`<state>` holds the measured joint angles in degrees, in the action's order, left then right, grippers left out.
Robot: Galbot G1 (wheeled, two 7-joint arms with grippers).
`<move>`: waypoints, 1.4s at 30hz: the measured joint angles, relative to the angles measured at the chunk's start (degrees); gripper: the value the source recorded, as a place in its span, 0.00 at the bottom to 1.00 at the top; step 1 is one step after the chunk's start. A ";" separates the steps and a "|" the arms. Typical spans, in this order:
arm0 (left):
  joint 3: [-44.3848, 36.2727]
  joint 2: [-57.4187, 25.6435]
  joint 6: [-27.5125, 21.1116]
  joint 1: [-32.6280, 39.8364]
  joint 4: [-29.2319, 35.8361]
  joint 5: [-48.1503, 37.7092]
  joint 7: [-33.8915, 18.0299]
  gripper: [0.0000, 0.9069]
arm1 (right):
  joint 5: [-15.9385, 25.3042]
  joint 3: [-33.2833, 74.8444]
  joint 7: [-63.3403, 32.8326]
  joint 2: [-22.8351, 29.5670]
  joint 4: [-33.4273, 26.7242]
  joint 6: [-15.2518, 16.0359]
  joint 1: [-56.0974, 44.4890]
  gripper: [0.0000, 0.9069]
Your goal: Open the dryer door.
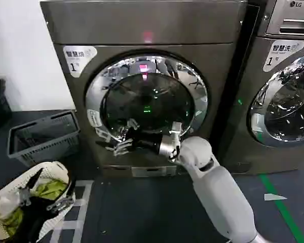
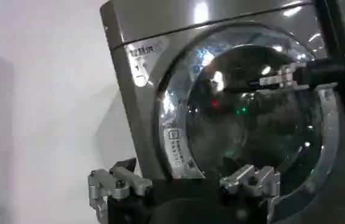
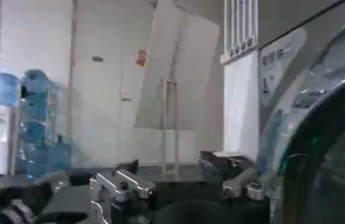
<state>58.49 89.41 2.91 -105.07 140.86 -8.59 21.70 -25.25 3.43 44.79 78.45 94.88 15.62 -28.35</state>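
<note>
1. Two machines stand side by side; the dryer (image 1: 142,30), dark grey-bronze with a "1" sticker and a red indicator light, fills the middle of the head view, and the LG-labelled machine (image 1: 286,86) stands at its right.
2. The dryer door (image 1: 104,83), a chrome-ringed porthole with a dark glass centre, appears shut against the dryer's front; no gap is visible at its rim.
3. The right arm reaches across the lower part of the door, so that the right gripper (image 1: 122,142) lies at the door's lower left edge. Its jaws are spread apart and appear to hold nothing; whether a finger touches the chrome ring cannot be told.
4. The left gripper (image 2: 184,185) waits low on the robot's left, well apart from the door, jaws open and empty.
5. Step in hand, as judged: the approach to the door's edge. The next move calls for hooking or pinching the rim, then pulling outward along the hinge's arc.
</note>
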 joint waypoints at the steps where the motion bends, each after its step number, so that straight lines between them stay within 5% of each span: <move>1: -0.15 0.01 0.06 0.00 0.05 0.23 0.02 1.00 | 1.08 0.22 -0.06 0.16 -1.03 -0.79 0.38 1.00; 6: -0.98 0.08 -0.11 -0.17 0.21 1.36 0.04 1.00 | 5.58 -0.72 -1.46 0.74 -7.12 -5.00 2.32 1.00; 20: -0.70 0.13 -1.19 0.00 -0.45 2.39 -0.03 1.00 | 8.76 -8.07 -2.24 5.60 -21.21 -7.52 9.40 1.00; 42: 0.87 -0.14 -3.36 -0.08 0.05 2.83 1.04 1.00 | 10.58 -10.91 -2.90 13.22 -34.73 -10.93 17.63 1.00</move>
<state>59.36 89.27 -0.45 -105.16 140.91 -5.76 22.74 -14.67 -7.48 41.89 91.67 60.15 4.68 -10.72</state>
